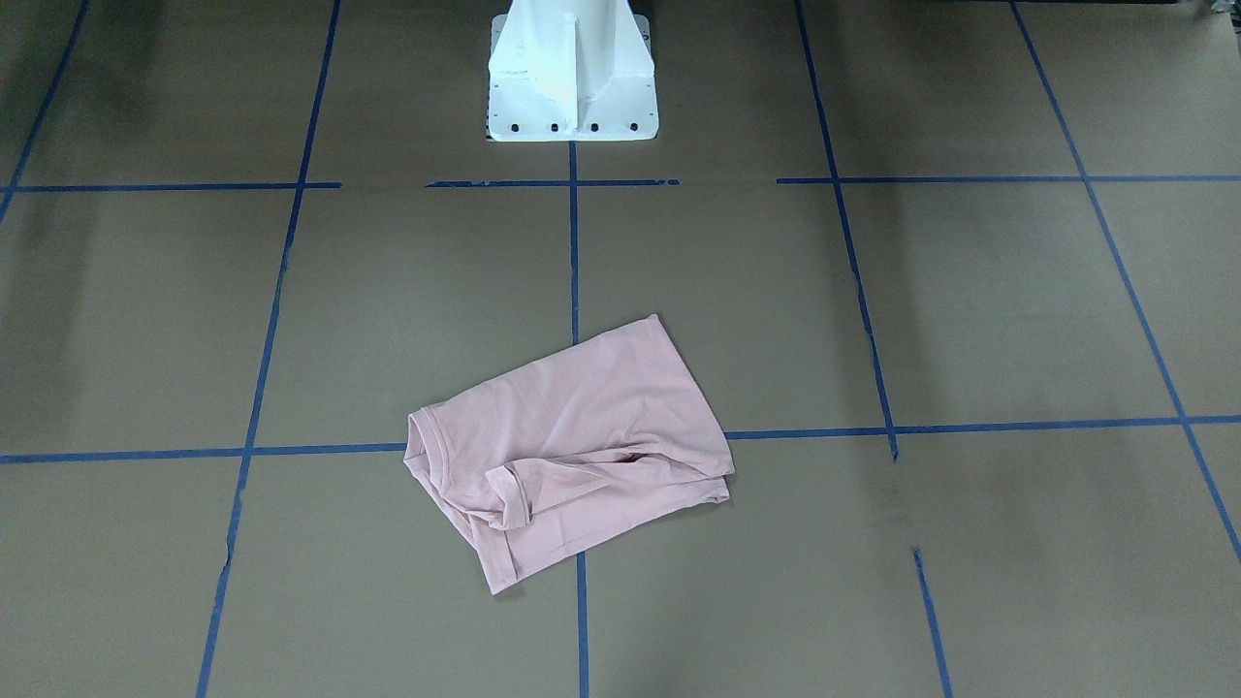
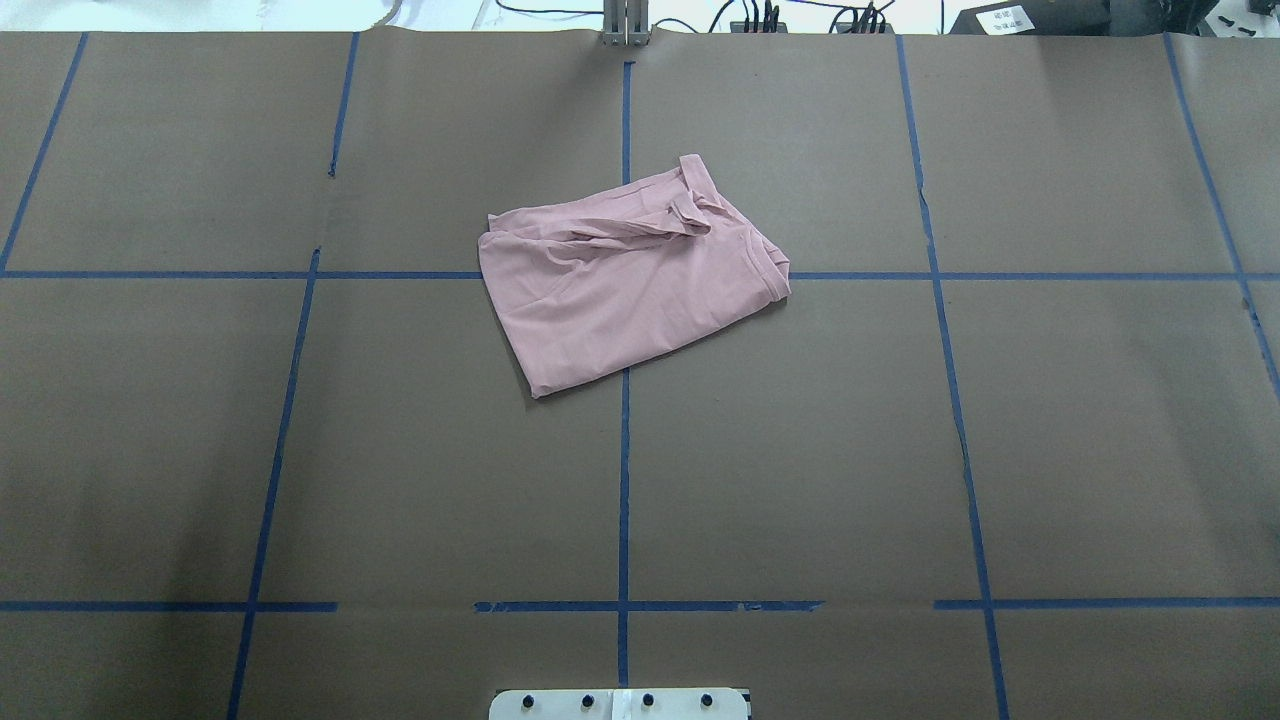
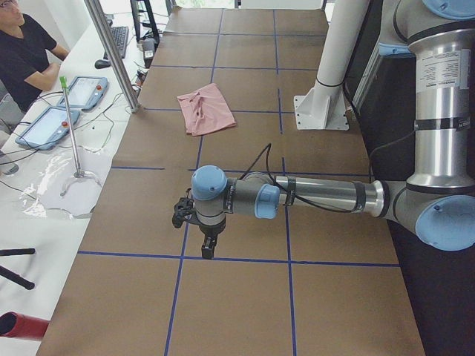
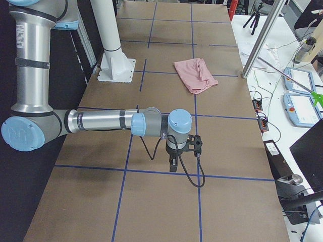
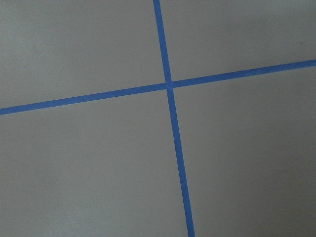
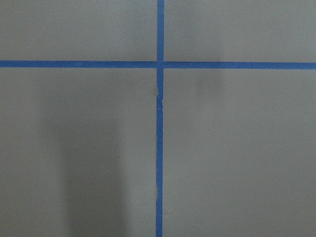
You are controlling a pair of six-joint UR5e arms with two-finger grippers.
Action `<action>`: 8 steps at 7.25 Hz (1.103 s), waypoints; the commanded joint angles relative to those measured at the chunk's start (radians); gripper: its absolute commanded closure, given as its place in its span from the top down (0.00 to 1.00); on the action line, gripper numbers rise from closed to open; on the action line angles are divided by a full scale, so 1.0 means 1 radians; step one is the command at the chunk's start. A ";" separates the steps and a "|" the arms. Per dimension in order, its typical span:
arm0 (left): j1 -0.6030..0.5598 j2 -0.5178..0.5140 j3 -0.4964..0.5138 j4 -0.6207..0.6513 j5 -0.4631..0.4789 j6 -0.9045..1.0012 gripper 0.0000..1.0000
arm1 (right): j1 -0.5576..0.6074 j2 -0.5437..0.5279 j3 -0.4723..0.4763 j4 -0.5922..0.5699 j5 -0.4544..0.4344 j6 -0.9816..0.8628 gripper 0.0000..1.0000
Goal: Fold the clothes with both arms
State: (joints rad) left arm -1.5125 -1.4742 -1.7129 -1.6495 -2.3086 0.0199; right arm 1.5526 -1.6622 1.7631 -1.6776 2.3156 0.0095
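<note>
The pale pink T-shirt (image 2: pixel 630 285) lies folded into a rough rectangle near the table's middle, with a sleeve bunched on top; it also shows as the shirt (image 1: pixel 567 446), (image 3: pixel 207 108), (image 4: pixel 196 74). No print shows. My left gripper (image 3: pixel 208 251) hangs over bare table far from the shirt, at the table's left end. My right gripper (image 4: pixel 173 165) hangs likewise at the right end. Both show only in the side views, so I cannot tell if they are open or shut. The wrist views show only brown table and blue tape.
The white pedestal base (image 1: pixel 572 73) stands behind the shirt. Blue tape lines (image 2: pixel 623 480) grid the brown table. A person (image 3: pixel 22 55), tablets (image 3: pixel 83 93) and a metal post (image 3: pixel 111 52) sit along the far side. Cables and a tripod (image 4: pixel 252 20) lie beyond that edge.
</note>
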 commanded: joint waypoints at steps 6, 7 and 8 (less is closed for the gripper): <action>0.000 -0.003 0.004 -0.001 0.000 -0.001 1.00 | 0.001 0.006 0.004 -0.001 0.025 -0.002 1.00; 0.000 -0.003 0.004 -0.001 0.000 0.000 1.00 | 0.001 0.006 0.003 -0.001 0.025 -0.002 1.00; 0.000 -0.003 0.003 -0.001 0.000 0.000 1.00 | 0.001 0.006 0.003 -0.001 0.025 -0.002 1.00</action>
State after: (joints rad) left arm -1.5125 -1.4771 -1.7094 -1.6506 -2.3087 0.0195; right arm 1.5539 -1.6567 1.7664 -1.6782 2.3410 0.0077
